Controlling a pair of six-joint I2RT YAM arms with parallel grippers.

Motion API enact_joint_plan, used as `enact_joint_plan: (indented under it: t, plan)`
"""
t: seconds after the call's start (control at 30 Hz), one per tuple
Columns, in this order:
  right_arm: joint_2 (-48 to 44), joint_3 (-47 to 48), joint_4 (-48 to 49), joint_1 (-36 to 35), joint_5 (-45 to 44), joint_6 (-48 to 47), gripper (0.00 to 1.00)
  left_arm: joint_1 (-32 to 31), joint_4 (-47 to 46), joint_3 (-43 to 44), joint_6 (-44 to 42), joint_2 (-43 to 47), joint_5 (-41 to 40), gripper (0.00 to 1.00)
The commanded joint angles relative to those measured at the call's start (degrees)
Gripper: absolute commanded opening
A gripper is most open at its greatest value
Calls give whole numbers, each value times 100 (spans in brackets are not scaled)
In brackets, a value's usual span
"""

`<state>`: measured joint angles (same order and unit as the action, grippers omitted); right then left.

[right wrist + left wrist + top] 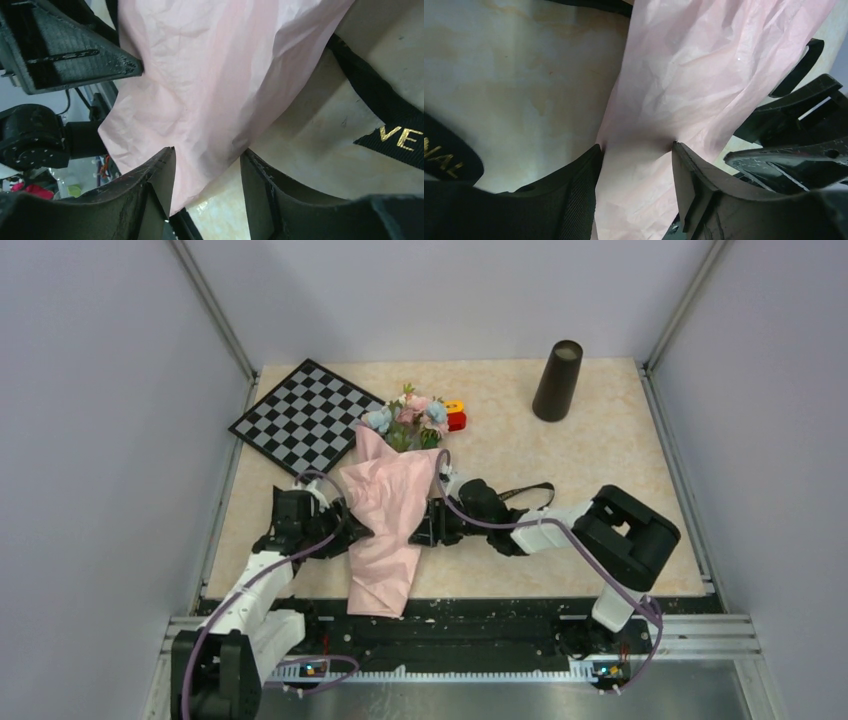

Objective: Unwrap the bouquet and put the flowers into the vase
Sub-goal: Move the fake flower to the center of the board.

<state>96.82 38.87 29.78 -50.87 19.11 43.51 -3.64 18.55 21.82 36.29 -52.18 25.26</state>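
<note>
The bouquet (385,515) lies flat on the table (599,467), a cone of crinkled pink paper (684,75) with its narrow end reaching the near edge over the black rail and its wide mouth pointing away. The flowers (410,418), pink, cream and light blue with green leaves, show at that mouth, just beside a checkered board (305,418) and a red-and-yellow toy block (456,415). The left gripper (636,146) meets the cone from the left and is closing on the paper, which creases where both fingertips press it. The right gripper (207,151) meets it from the opposite side; a fold of paper fills its gap and touches both fingertips, and it too is closing on the wrap. A black ribbon (380,110) lies on the table beside the right gripper; the gold letters "VE" are legible in the right wrist view and "NAL" in the left wrist view. The vase (558,380) stands upright at the far right, well apart from the bouquet.
</note>
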Motion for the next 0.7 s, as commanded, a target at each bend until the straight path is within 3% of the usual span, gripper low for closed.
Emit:
enact_joint_plan:
  t: [0.0,0.17,0.27,0.67]
  plan:
    - [375,509,88,-70,-164,-172,48,-144,-882,-234,220,-220,260,57]
    - [595,904,-371,-20,-620,-453,24,-237,-1281,-293,322,-334,216,44]
    - [707,1113,-664,153,-696,-644,17,-272,-1582,-305,426,-487,231,40]
    - [1153,1607,-1029,1076,-290,-1274,15,-566,-2856,199,491,-2131,541,37]
